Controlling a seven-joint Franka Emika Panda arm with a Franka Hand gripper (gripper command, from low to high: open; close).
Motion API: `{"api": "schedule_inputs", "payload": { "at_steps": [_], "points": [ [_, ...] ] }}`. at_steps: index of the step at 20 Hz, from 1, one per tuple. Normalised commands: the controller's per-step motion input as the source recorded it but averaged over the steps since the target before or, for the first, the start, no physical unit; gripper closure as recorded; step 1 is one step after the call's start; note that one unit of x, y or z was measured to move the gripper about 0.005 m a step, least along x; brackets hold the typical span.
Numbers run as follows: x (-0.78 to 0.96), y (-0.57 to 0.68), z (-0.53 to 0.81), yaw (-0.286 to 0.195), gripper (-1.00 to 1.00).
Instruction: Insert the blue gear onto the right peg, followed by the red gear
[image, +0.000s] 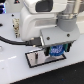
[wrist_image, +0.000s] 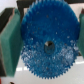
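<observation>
While I hover low over the light base plate (image: 42, 58), my gripper (image: 56, 50) is closed on the blue gear (wrist_image: 48, 44), which sits flat between my two green finger pads (wrist_image: 9, 44), pinched across its toothed rim on opposite sides. In the wrist view the gear fills nearly the whole picture, its centre hole showing dark near the middle of the hub. I judge it a light, rigid plastic disc: it should not flex under the squeeze, but the teeth give an uneven edge to press against and the plastic looks smooth, so it could twist or slip if I bump it on the way down. Holding it across the full width at the rim, as I do now, seems right, since it leaves the hub and hole free for the peg. In the exterior view the gear hangs just above the plate, near its edge on the exterior view's right. I can make out a dark upright peg on the plate there, to the left of the gear, but I cannot make out whether it is the peg this gear is meant for. Something red is visible only as a sliver at the lower left edge of the wrist view, and I cannot tell whether it is the red gear. A black cable (image: 12, 40) runs beside the arm, well clear of the plate.
</observation>
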Motion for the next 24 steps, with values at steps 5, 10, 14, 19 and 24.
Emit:
{"api": "schedule_inputs", "payload": {
  "at_steps": [5,10,14,19,24],
  "points": [
    [-0.02,0.0,0.14,0.0,1.0],
    [0.05,-0.02,0.1,0.0,1.0],
    [0.06,-0.09,0.01,0.0,1.0],
    [0.06,-0.08,0.07,0.0,1.0],
    [0.07,-0.12,-0.03,0.0,1.0]
  ]
}}
